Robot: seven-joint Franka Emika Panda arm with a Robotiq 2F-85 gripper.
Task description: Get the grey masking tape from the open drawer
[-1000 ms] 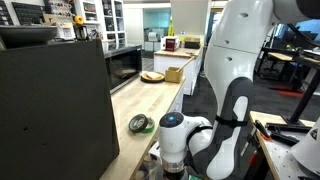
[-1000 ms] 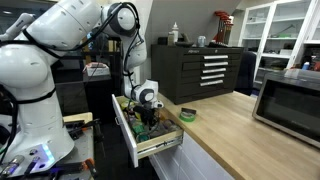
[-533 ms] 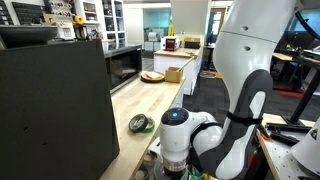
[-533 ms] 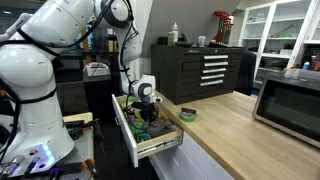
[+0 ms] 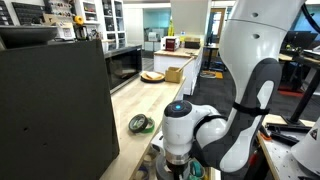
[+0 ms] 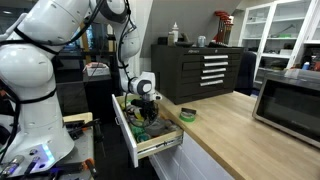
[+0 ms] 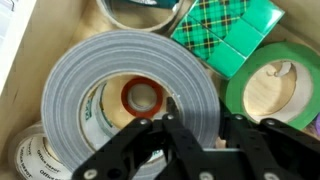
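Wrist view: my gripper (image 7: 205, 132) pinches 1 wall of the tape (image 7: 90, 70); lifted off-centre, it may tilt, snagging the drawer (image 7: 12, 60) or green roll (image 7: 270, 95).
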